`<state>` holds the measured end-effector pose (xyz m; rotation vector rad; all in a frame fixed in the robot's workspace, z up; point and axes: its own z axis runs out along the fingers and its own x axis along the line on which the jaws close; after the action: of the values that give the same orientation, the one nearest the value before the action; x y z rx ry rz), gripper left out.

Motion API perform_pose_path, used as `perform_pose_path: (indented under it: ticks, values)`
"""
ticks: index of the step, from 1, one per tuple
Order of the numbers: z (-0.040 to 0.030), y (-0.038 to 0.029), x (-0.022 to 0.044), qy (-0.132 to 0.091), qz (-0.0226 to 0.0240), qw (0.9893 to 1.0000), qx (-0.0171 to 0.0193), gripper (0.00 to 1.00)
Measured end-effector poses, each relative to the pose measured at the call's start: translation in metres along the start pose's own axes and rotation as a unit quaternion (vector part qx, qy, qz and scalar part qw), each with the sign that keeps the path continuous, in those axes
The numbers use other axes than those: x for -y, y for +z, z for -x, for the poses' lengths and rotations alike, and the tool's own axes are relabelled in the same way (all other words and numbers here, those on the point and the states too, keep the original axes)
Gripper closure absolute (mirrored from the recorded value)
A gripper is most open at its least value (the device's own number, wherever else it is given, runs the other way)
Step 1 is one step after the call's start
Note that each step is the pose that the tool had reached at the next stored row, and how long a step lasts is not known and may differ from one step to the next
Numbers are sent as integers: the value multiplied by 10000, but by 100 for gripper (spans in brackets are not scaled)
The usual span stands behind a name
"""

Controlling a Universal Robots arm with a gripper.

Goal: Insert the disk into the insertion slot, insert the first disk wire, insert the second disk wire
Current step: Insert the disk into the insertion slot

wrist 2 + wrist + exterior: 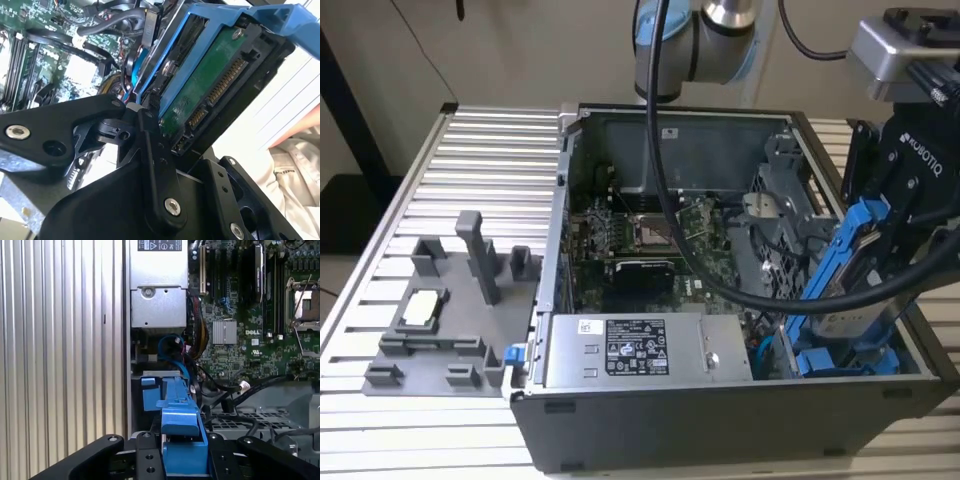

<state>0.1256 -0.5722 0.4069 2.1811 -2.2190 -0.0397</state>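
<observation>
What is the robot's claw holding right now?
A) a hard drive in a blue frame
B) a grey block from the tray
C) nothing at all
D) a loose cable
A: the jaws are shut on the blue-framed disk, which hangs tilted over the open computer case.

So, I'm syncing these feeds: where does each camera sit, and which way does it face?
Exterior view: off the arm, looking down into the open computer case; shows the arm and the gripper clamping the disk.
Second wrist view: at the wrist, close on the disk's connector end; gripper links show.
First wrist view: at the wrist, looking past the disk's blue edge to the motherboard; gripper links show.
Shared: the disk in all.
</observation>
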Motion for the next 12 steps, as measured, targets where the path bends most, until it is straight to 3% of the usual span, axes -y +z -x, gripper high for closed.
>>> perform_pose_path:
  ticks: [12]
  values:
    - [36,212,8,0,1,10000,0,67]
